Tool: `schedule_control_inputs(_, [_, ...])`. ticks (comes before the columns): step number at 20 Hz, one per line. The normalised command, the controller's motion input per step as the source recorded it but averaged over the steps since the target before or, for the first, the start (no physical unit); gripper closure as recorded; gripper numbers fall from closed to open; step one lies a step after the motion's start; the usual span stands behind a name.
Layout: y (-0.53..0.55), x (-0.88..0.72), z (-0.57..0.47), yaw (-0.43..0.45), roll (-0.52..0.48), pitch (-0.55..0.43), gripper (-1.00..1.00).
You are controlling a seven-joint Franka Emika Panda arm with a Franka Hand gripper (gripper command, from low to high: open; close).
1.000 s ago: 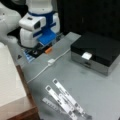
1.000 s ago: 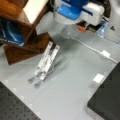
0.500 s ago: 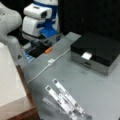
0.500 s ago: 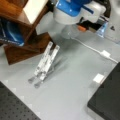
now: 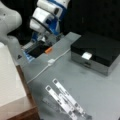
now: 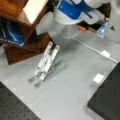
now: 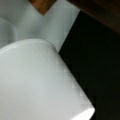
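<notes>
The blue and white arm hangs over the back of the grey table [image 5: 82,82] in both front views. Its gripper [image 5: 41,41] is tilted well away from straight down, next to a small orange piece [image 5: 48,50]. In a front view a pale rounded shape [image 6: 68,31] sits under the blue wrist, and the fingers are hidden. A large white rounded surface [image 7: 37,82] fills the lower left of the wrist view and hides the fingertips.
A folding metal stand [image 5: 65,100] with two white strips lies near the front, also seen as the stand [image 6: 46,61]. A black box [image 5: 97,50] with a white tag [image 5: 86,55] stands right. A white cable [image 5: 50,62] crosses the table. A wooden shelf [image 6: 22,37] stands at the side.
The arm has swung and tilted at the back of the table, moving left in one front view. The stand, box and cable have not moved.
</notes>
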Motion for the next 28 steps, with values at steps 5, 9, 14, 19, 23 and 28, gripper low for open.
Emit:
schedule_control_inputs(5, [-0.2, 0.31, 0.25, -0.136, -0.327, 0.266, -1.0])
schedule_control_inputs(9, [-0.31, 0.27, 0.22, -0.082, -0.262, 0.214, -1.0])
schedule_control_inputs(14, [-0.34, 0.17, 0.1, -0.027, -0.178, 0.152, -1.0])
schedule_control_inputs(19, [-0.34, 0.1, 0.03, 0.052, -0.108, 0.113, -1.0])
schedule_control_inputs(23, [-0.28, 0.05, 0.0, 0.107, -0.071, 0.068, -1.0])
schedule_control_inputs(28, [-0.22, -0.05, -0.06, 0.09, -0.112, 0.055, -1.0])
